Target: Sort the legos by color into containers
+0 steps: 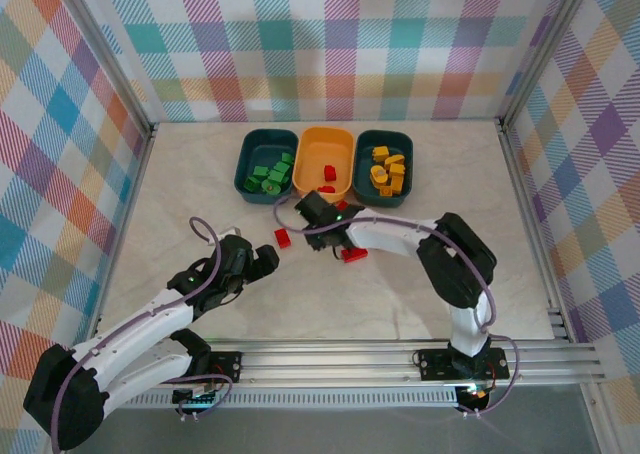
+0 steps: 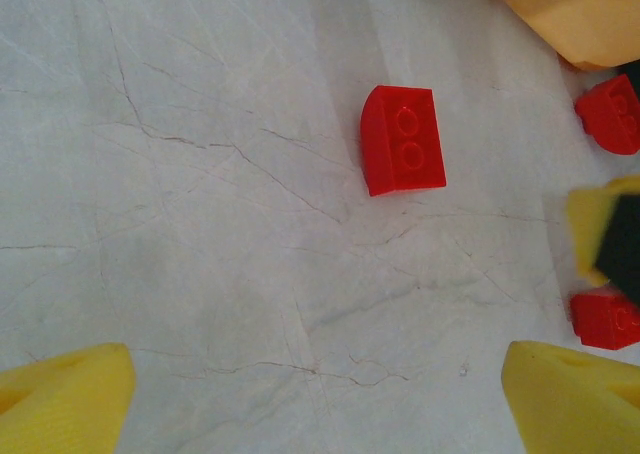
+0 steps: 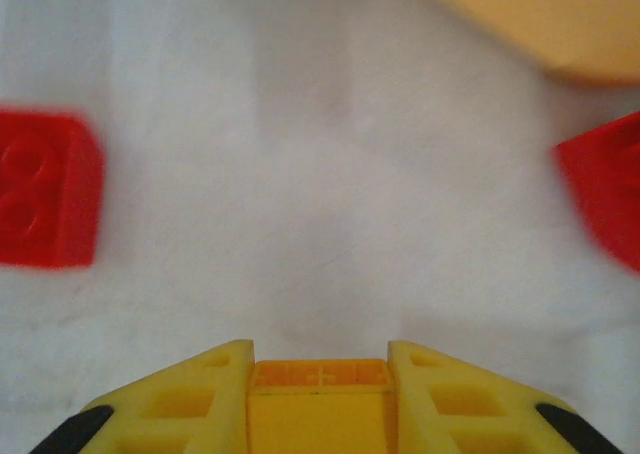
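Marble tabletop (image 1: 180,174) open around red lego (image 2: 404,139), left gripper (image 2: 320,399) spread wide, right gripper (image 3: 320,359) clamped on orange lego (image 3: 318,414) near orange tub (image 3: 540,24)

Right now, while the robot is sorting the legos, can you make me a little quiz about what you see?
1. True or false: the left gripper is shut.
2. The loose bricks lying on the table are: A green, B red, C blue.
3. What colour is the brick pinched by the right gripper?

Key: 1 false, its fingers stand wide apart. 2 B. 3 yellow-orange.
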Motion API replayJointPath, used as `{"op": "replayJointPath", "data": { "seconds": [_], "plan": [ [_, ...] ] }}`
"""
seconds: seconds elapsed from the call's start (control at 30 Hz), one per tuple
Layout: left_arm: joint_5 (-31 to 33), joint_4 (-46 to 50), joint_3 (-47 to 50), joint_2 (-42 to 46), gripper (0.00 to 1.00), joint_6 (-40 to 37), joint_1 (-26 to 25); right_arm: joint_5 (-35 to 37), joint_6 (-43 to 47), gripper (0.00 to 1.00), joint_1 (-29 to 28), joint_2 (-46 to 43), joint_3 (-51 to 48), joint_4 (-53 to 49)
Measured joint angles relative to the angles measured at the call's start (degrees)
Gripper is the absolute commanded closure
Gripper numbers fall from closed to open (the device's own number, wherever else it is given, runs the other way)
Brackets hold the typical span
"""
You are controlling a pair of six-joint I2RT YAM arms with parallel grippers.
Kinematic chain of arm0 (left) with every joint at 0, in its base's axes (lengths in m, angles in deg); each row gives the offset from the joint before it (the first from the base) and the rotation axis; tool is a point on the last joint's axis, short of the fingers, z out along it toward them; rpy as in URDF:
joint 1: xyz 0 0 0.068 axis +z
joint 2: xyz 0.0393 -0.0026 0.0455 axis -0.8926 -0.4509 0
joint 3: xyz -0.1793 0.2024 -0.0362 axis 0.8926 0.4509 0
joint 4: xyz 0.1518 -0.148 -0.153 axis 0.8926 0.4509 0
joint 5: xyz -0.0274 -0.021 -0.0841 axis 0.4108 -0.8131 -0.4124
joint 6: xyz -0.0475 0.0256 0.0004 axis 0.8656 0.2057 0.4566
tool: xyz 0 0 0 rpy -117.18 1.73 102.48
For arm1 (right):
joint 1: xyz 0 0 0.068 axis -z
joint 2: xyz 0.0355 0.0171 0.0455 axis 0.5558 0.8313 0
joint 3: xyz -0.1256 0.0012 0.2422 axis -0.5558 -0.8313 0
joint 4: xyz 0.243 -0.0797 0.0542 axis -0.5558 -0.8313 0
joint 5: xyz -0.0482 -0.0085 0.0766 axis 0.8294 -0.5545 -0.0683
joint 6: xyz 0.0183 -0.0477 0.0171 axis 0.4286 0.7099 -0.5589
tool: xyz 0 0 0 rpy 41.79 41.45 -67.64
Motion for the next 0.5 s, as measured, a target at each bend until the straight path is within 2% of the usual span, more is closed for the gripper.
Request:
{"op": "replayJointPath", "data": {
  "seconds": [0.13, 0.3, 0.5],
  "plan": [
    [-1.3, -0.4, -0.7, -1.8, 0.06, 0.2, 0.0, -0.9, 0.0, 0.73, 9.1, -1.1, 3.2, 1.0],
    [-3.5, -0.4, -5.3, -8.6, 0.06, -0.1, 0.0, -3.4, -0.2, 0.73, 19.3, -0.5, 8.4, 2.0],
    [-5.7, -0.4, -9.5, -15.5, 0.07, -0.5, 0.0, -7.1, -1.5, 0.72, 28.8, 5.0, 14.9, 1.0]
  ]
}}
